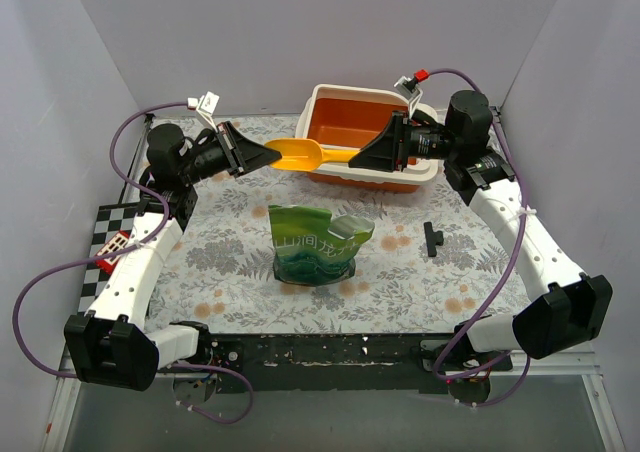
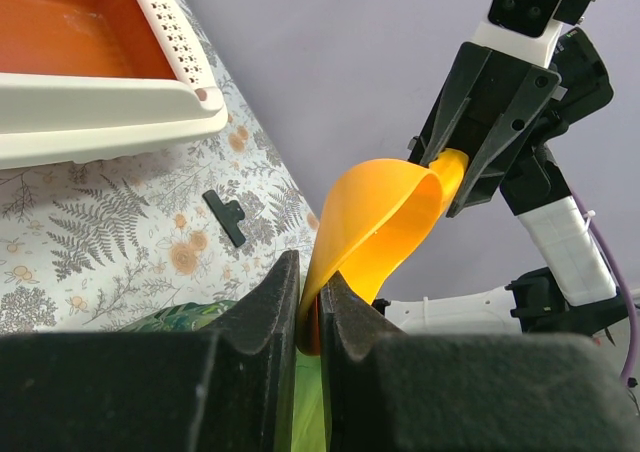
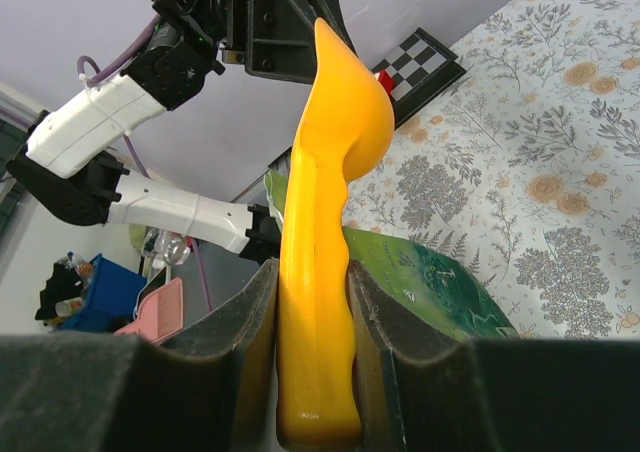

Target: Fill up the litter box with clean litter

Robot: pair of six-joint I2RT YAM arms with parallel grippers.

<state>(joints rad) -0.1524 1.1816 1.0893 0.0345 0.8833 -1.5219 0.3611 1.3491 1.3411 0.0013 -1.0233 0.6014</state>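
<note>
Litter box (image 1: 345, 122), orange inside with white walls, sits at the far middle of the table (image 1: 230, 262); at its near wall both arms reach inward, wrists facing each other, sharing the yellow-orange scoop (image 1: 300, 155). The left gripper (image 1: 268, 154) is pinched almost closed on the bowl's thin rim, and the right gripper (image 1: 355, 157) clamps the handle between narrowly parted fingers. Nearer the bases a green bag (image 1: 318, 244) stands upright, with a small black clip (image 1: 432, 238) to its right.

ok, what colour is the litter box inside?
Orange inside the litter box, with a white rim and walls. Clearest in the top external view.
</note>
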